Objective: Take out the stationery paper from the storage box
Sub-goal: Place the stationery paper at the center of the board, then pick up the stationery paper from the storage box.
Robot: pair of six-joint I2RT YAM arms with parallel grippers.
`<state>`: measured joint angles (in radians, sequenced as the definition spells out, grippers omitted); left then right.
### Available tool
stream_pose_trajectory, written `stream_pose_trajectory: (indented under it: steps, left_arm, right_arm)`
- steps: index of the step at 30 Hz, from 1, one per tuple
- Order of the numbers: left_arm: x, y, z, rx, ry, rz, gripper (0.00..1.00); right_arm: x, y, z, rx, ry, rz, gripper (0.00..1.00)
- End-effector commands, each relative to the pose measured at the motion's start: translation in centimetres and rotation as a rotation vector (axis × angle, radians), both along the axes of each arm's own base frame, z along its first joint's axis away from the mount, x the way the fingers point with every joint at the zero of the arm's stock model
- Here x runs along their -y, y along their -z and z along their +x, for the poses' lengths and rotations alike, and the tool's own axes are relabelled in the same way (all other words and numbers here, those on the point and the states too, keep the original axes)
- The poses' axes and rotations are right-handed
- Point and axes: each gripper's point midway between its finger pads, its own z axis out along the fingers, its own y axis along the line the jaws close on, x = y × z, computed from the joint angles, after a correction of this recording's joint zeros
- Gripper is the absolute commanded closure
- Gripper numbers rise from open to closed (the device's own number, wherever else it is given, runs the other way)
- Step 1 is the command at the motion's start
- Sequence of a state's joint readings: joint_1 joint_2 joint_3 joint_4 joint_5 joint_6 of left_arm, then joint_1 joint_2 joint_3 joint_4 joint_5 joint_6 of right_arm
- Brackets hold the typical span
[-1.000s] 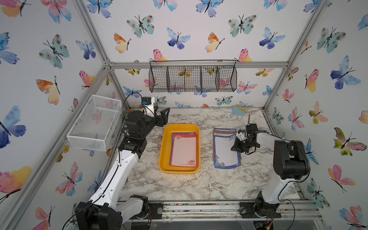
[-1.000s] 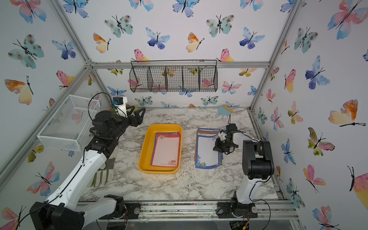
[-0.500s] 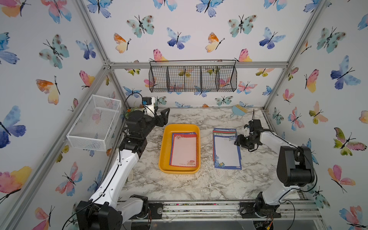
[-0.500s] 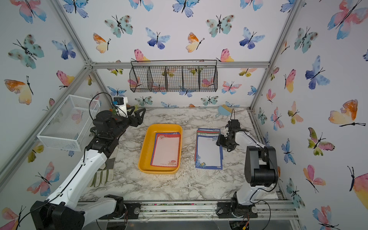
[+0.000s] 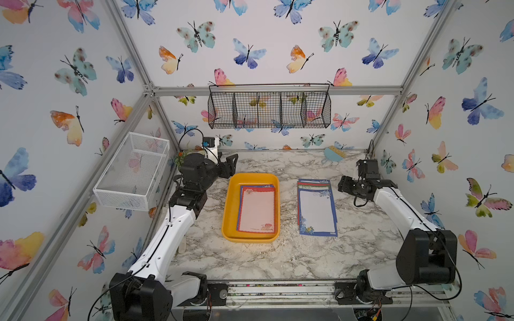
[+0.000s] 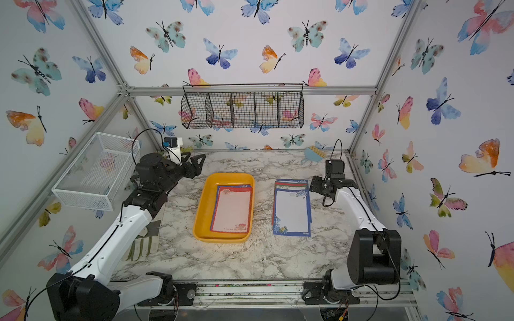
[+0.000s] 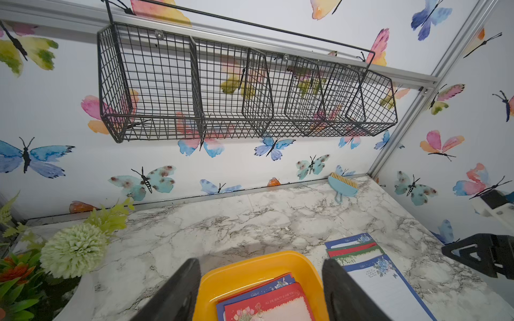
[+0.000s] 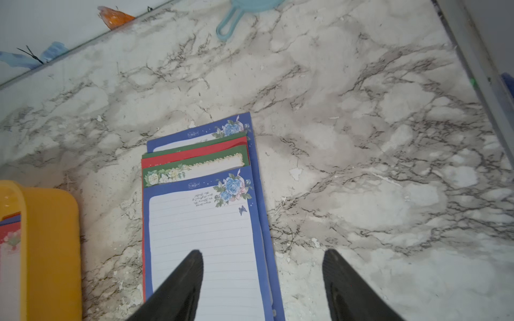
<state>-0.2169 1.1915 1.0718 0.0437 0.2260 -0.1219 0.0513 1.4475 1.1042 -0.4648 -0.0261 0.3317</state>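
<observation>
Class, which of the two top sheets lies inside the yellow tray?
The red-bordered sheet, in the storage box; the blue-bordered sheet lies outside, on the pile beside it.

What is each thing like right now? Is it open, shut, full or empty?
Box: holds sheets, red-edged one on top.
Table pile: lying flat, fanned, blue-edged sheet on top.
Left gripper: open, empty.
Right gripper: open, empty.
Black basket: empty.

A: Anything changing at the right gripper (image 8: 262,252)?
B: Its jaws are spreading apart and letting go of the blue sheet (image 5: 317,212).
A: And that sheet?
B: It is lying flat on the pile (image 5: 314,184) now, its edge no longer pinched. The elbow (image 5: 425,258) is swinging back toward the near rail.
</observation>
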Motion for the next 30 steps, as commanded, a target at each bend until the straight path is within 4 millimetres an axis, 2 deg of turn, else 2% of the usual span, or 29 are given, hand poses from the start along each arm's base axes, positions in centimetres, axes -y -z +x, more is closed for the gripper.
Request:
stream_pose_trajectory:
  steps: [1, 5, 9, 17, 22, 30]
  left_arm:
    - [0.0, -1.3, 0.1, 0.022, 0.003, 0.006, 0.28]
    - [0.3, -1.2, 0.1, 0.01, 0.013, 0.007, 0.28]
    - [0.5, -0.6, 0.2, -0.021, 0.024, 0.003, 0.28]
    - [0.4, 1.7, -0.5, -0.117, 0.029, 0.022, 0.29]
    - [0.2, 5.3, -1.0, -0.223, 0.021, 0.036, 0.34]
    - [1.8, 13.4, -2.1, -0.478, 0.109, 0.02, 0.38]
  right_arm:
    - [-0.7, -1.6, -0.1, 0.051, -0.006, 0.024, 0.29]
    - [-2.1, -3.7, -0.2, 0.111, -0.042, 0.058, 0.3]
    - [-4.4, -5.1, -0.6, 0.142, -0.097, 0.105, 0.31]
    - [-10.0, -4.7, -2.0, 0.113, -0.22, 0.158, 0.36]
    - [-13.8, -3.9, -2.5, 0.093, -0.29, 0.182, 0.37]
    - [-21.3, -1.7, -4.2, 0.034, -0.43, 0.234, 0.38]
